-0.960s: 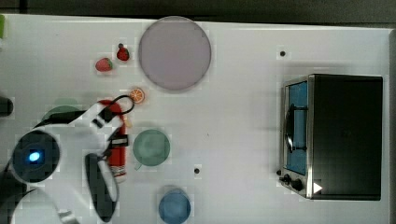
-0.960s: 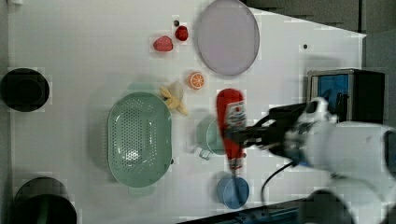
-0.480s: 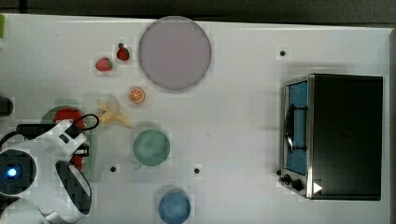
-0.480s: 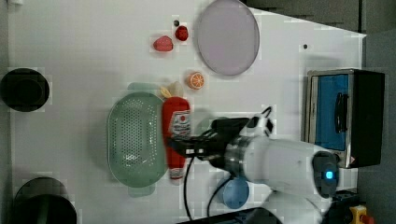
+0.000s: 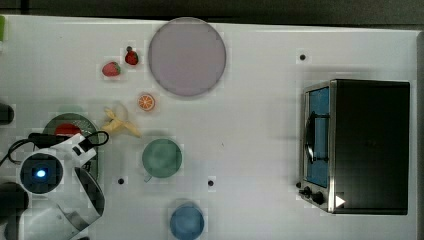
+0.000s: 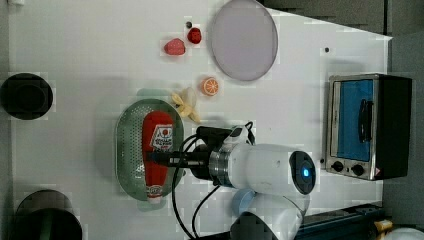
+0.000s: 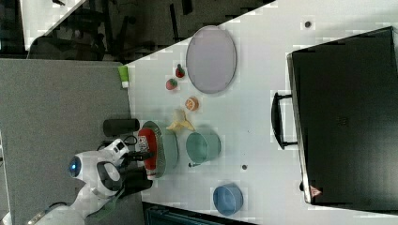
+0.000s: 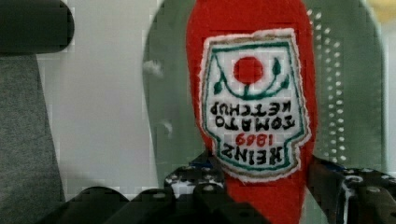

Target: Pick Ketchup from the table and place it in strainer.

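Observation:
The Ketchup [image 6: 156,142], a red squeeze bottle with a white label, lies lengthwise over the pale green strainer [image 6: 125,150], its whitish cap at the rim nearer the left view's bottom. My gripper [image 6: 159,158] is shut on the bottle's narrow part. In the wrist view the Ketchup [image 8: 252,93] fills the middle with the perforated strainer [image 8: 348,93] behind it, and a dark finger [image 8: 196,183] presses each side. A red patch of the Ketchup [image 5: 67,129] peeks past my arm in the top view. I cannot tell whether the bottle touches the strainer's bottom.
A pale green cup [image 5: 161,157], a banana peel [image 5: 120,124] and an orange slice [image 5: 146,102] sit close to the strainer. A blue bowl [image 5: 186,221], two strawberries [image 5: 111,68], a grey plate [image 5: 186,56] and a toaster oven [image 5: 360,145] stand farther off.
My arm carried the Ketchup from beside the green cup towards the top view's left, and it now hangs over the strainer. The grip stayed the same.

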